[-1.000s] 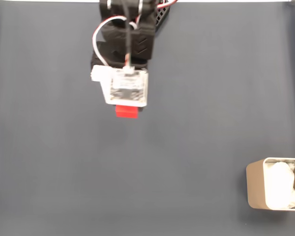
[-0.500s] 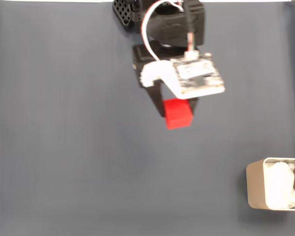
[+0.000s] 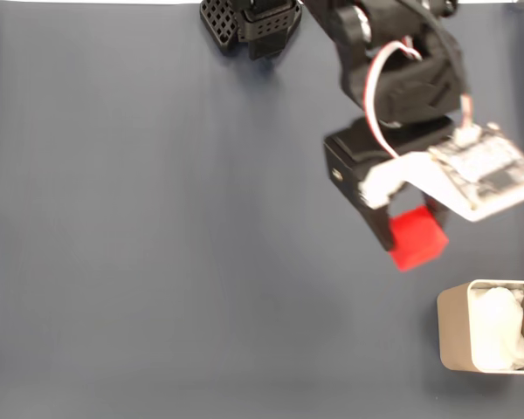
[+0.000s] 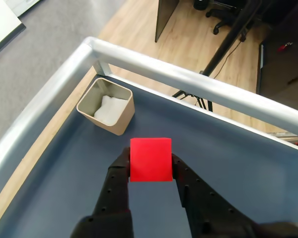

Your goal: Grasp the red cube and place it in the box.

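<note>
Red cube (image 4: 150, 159) sat pinched between the two black fingers of the gripper (image 4: 150, 166), which were pressed against its left and right faces in the wrist view, and it hung clear above the dark blue table (image 3: 157, 262). In the fixed view the same cube (image 3: 417, 238) showed just below the white circuit board (image 3: 485, 170) on the arm's wrist, with one black finger (image 3: 377, 225) against its left side.

What the coming move hung on was the line from cube to box. In the fixed view the box (image 3: 454, 336) lay below and slightly to the right of the cube, near it but not under it, at the lower right edge of the picture (part of it cut off by the frame). In the wrist view the box (image 4: 116, 119) lay ahead of the fingertips and off to the left, white padding (image 4: 109, 109) visible inside, its mouth open upward. By my judgement the cube had yet to be carried over the rim before any release.

No brand, label or legible writing showed on cube, box or table; the marks on the circuit board were too blurred to read.
</note>
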